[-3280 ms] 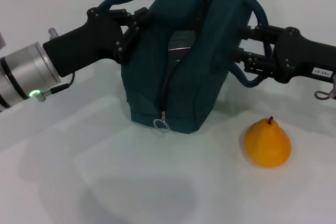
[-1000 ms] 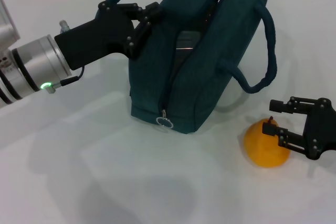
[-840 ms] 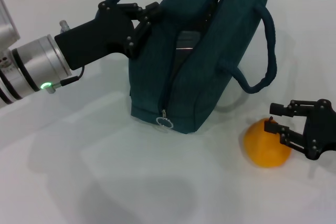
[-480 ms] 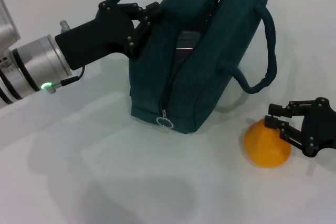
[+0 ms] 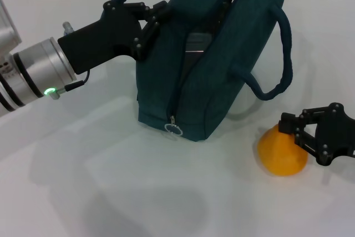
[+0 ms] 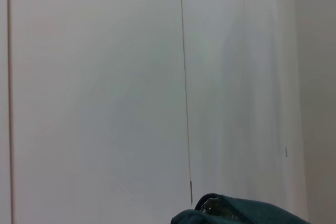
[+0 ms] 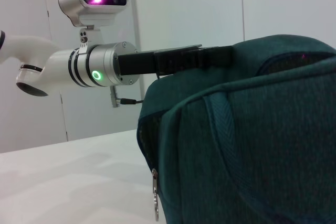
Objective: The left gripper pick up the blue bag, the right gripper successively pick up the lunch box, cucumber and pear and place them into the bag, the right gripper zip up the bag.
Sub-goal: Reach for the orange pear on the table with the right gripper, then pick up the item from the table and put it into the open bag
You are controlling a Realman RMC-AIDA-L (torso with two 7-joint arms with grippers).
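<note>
The blue bag stands on the white table with its zipper open, and it fills the lower right of the right wrist view. My left gripper is shut on the bag's left top edge and holds that side up. A glossy edge, probably the lunch box, shows in the bag's mouth. The cucumber is hidden. The yellow-orange pear sits on the table to the right of the bag. My right gripper is closing, with its fingertips over the pear's top from the right, covering the stem.
The zipper's ring pull hangs at the bag's near bottom corner. The right handle droops toward the pear. In the right wrist view the left arm's wrist shows its green light. White table lies in front.
The right gripper left the bag's right side, came down beside the pear, then slid left over its top, hiding the stem. The left gripper and the bag stayed still over the last second.
</note>
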